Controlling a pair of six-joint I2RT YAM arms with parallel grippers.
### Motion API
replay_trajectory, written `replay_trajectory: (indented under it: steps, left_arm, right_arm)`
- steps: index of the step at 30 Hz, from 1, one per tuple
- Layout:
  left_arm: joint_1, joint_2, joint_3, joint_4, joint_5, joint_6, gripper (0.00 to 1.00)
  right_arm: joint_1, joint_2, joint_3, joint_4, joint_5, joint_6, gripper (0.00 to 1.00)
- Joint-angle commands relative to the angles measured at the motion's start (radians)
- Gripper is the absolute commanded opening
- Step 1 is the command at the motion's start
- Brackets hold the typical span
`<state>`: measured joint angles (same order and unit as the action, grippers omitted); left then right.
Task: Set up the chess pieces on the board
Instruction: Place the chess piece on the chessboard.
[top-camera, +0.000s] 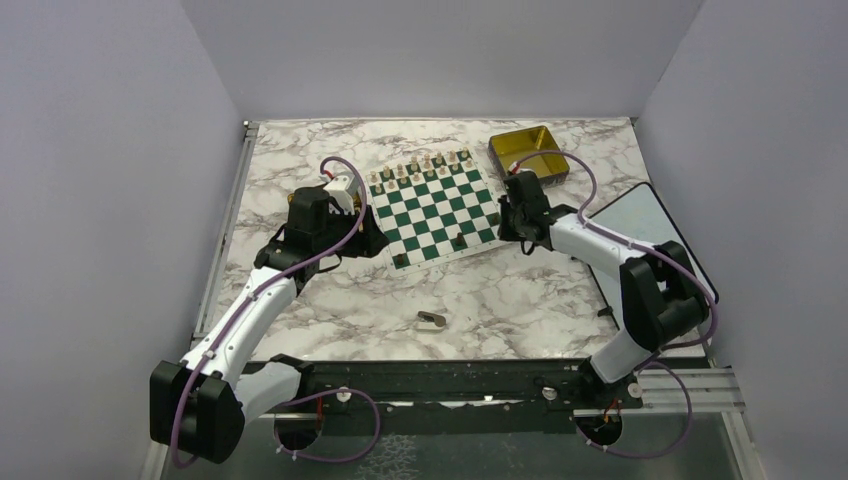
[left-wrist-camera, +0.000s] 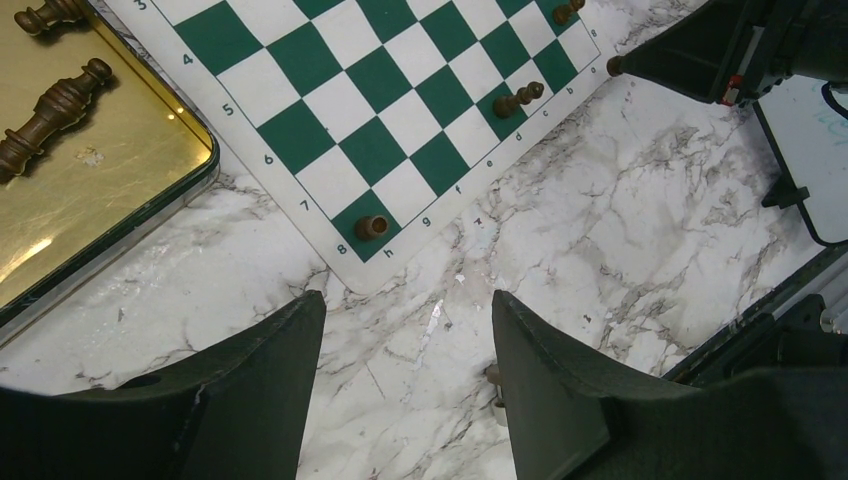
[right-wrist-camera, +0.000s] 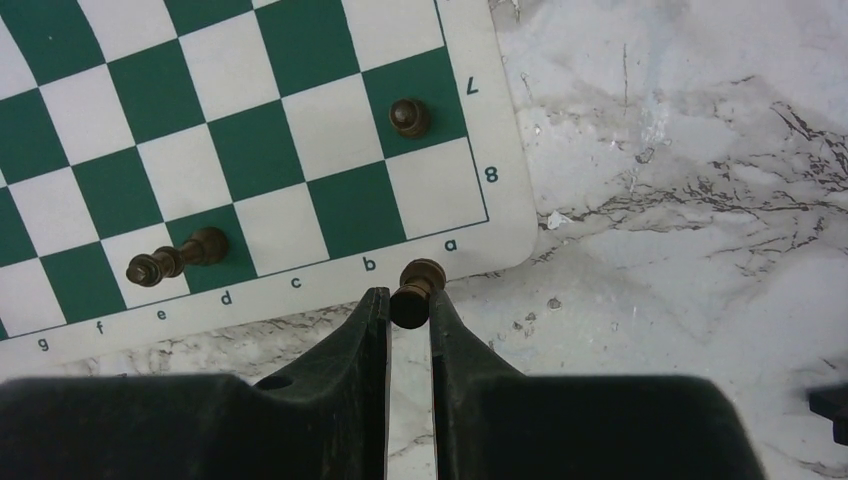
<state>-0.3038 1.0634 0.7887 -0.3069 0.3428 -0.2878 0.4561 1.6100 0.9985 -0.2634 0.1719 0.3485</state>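
L arm (top-camera: 250, 310) angles up from its base, elbow bent, wrist pitched down. The left pincer (left-wrist-camera: 407, 296) hangs well above bare marble (left-wrist-camera: 620, 200), fingers wide apart, nothing between them. Ahead-left of it sits a gold tin (left-wrist-camera: 110, 160) w/ brown chess pieces (left-wrist-camera: 50, 115) lying inside. Top cam hides that tin under the arm; only the L wrist cam shows it. Straight ahead lies the board (left-wrist-camera: 400, 100), its corner just past the fingertips, w/ the h8 piece (left-wrist-camera: 371, 228) standing there. A small bit (left-wrist-camera: 494, 385) lies by one finger; can't tell what.

R arm (top-camera: 600, 240) folds at the elbow, forearm reaching inward to the board's near-right corner. The right pincer (right-wrist-camera: 408, 300) is clamped on the held piece (right-wrist-camera: 420, 273), dark, just off the white border by the a/b labels. Top cam doesn't show the grip; R wrist cam does. Ahead of this pincer a pawn (right-wrist-camera: 408, 117) stands on a7; ahead-left a tall piece (right-wrist-camera: 175, 258) is on d8. L wrist cam catches the same pincer side-on, brown tip poking out.

Top cam alone gives the pale pieces (top-camera: 420, 172) on the board's far rows, a small object (top-camera: 432, 320) on the marble betw. board and arm bases, and a second tin (top-camera: 528, 153) beyond the right pincer.
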Motion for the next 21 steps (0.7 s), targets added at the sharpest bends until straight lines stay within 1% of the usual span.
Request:
replay_trajectory:
  steps: [1,21]
  left_arm:
    - [-0.001,-0.027,-0.008,0.028,-0.020,0.014,0.64]
    - [-0.002,-0.019,-0.008,0.026,-0.018,0.018,0.66]
  right_arm:
    - [-0.013,0.033,0.046,0.035,-0.036,-0.008,0.15]
    - [-0.035,0.119,0.096,0.063,-0.003,-0.017,0.15]
